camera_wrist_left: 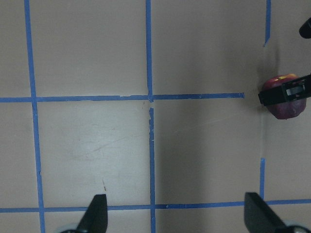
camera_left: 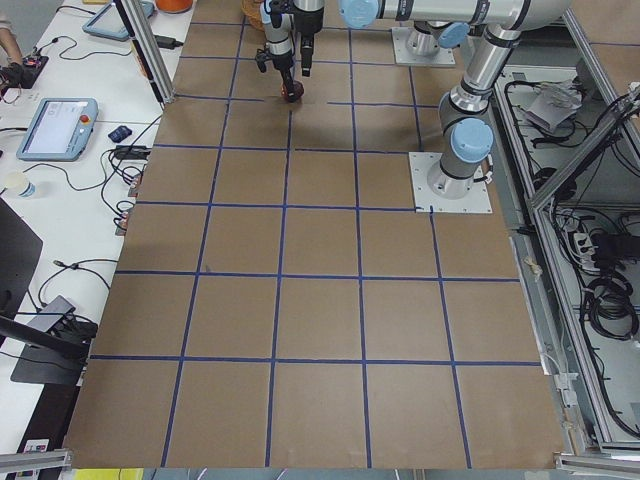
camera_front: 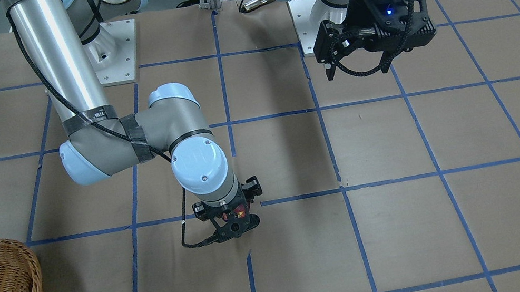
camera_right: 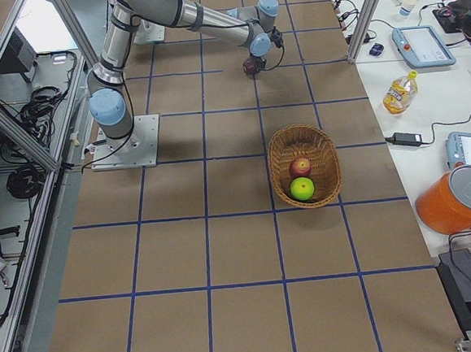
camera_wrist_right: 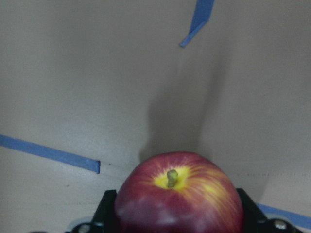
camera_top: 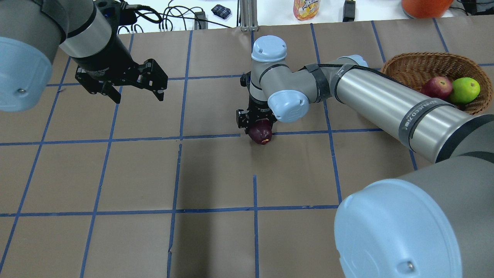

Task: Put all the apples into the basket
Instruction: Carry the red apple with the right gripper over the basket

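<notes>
My right gripper (camera_top: pixel 259 125) is open around a dark red apple (camera_top: pixel 262 135) with a yellow patch, near the table's middle on a blue tape line; the right wrist view shows the apple (camera_wrist_right: pixel 180 199) filling the jaws, stem towards the camera. I cannot tell whether it touches the table. The wicker basket (camera_top: pixel 418 61) stands at the far right and holds a second red apple (camera_top: pixel 437 87) and the lime green apple (camera_top: pixel 466 89). My left gripper (camera_top: pixel 133 94) hangs open and empty above the far left of the table, with its fingers (camera_wrist_left: pixel 95 216) spread wide.
The table is brown paper with a grid of blue tape. Beyond its far edge stand a juice bottle (camera_top: pixel 307 7), an orange jug (camera_top: pixel 424 5) and cables. My right forearm (camera_top: pixel 378 104) stretches low between the basket and the apple at my right gripper.
</notes>
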